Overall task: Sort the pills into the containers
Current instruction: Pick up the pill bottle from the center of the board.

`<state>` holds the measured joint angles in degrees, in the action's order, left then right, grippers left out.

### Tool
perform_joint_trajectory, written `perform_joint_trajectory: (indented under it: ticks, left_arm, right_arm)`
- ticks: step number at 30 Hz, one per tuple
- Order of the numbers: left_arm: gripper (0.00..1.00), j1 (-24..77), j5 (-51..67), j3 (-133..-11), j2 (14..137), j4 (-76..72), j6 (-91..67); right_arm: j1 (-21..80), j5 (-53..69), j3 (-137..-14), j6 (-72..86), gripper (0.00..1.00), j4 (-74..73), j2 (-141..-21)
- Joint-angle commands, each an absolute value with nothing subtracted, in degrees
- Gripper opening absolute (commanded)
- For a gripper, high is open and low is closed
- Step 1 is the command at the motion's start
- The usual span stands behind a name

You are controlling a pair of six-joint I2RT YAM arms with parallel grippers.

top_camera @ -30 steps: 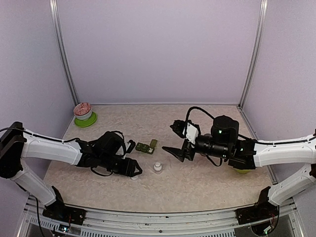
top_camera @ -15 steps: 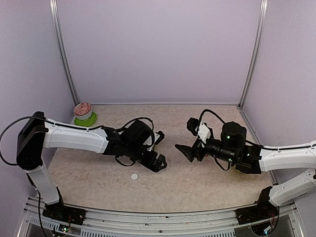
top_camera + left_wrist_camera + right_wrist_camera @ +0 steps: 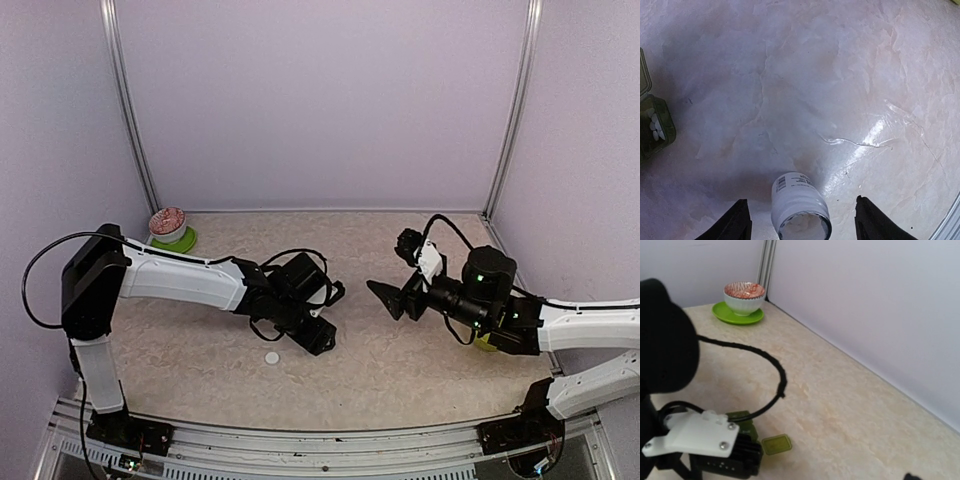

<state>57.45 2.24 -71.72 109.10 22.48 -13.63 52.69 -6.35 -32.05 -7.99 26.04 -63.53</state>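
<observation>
While my left claw [image 3: 801, 200] stands wide, its 2 fingers [image 3: 737, 222] flank a small white bottle [image 3: 796, 192] with a gap on each side, so nothing is gripped. On the left wrist view the bottle's open mouth faces the camera and something pale shows inside. Off to that claw's left, at the edge of the same view, sit the containers [image 3: 657, 131]. 1 dark green compartment is open, with white pills [image 3: 655, 127] lying in it. From the top view the left arm covers the containers and the bottle.

My right claw [image 3: 388, 265] is also spread wide and carries nothing, hanging over the surface [image 3: 400, 370] just right of centre and pointing toward the left arm. Its wrist view catches a flipped-open green lid [image 3: 776, 444] beside the left arm's wrist.

A small white disc [image 3: 272, 357] lies on the surface near the left claw. At the far left corner, well apart, a red-patterned bowl [image 3: 168, 224] sits on a lime-green saucer [image 3: 176, 244].
</observation>
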Motion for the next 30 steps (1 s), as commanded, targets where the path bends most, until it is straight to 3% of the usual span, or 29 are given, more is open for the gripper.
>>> perform_joint_trajectory:
  ticks: [1,7,9,14,20,30]
  left_arm:
    - [0.66,57.6,2.4,-74.1,111.1,24.1,-12.1]
    - [0.54,57.5,2.5,-74.5,111.7,25.0,-11.7]
    - [0.43,57.4,2.6,-74.6,111.8,25.1,-11.6]
    - [0.34,57.2,3.1,-75.0,112.1,25.0,-11.4]
    - [0.14,57.1,4.6,-75.2,112.0,24.5,-10.5]
    - [0.13,56.8,14.4,-72.5,103.0,16.6,-5.8]
  right_arm:
    - [52.1,-6.9,-31.1,-7.5,0.88,27.4,-63.8]
    - [52.0,-6.7,-31.1,-7.8,0.88,27.4,-64.1]
    - [52.1,-6.5,-31.2,-8.0,0.88,27.5,-64.2]
    - [52.1,-5.6,-31.4,-8.3,0.87,27.9,-65.0]
    - [52.0,-4.2,-31.3,-9.2,0.88,28.5,-65.7]
    - [51.2,14.5,-26.6,-8.7,0.92,37.8,-65.7]
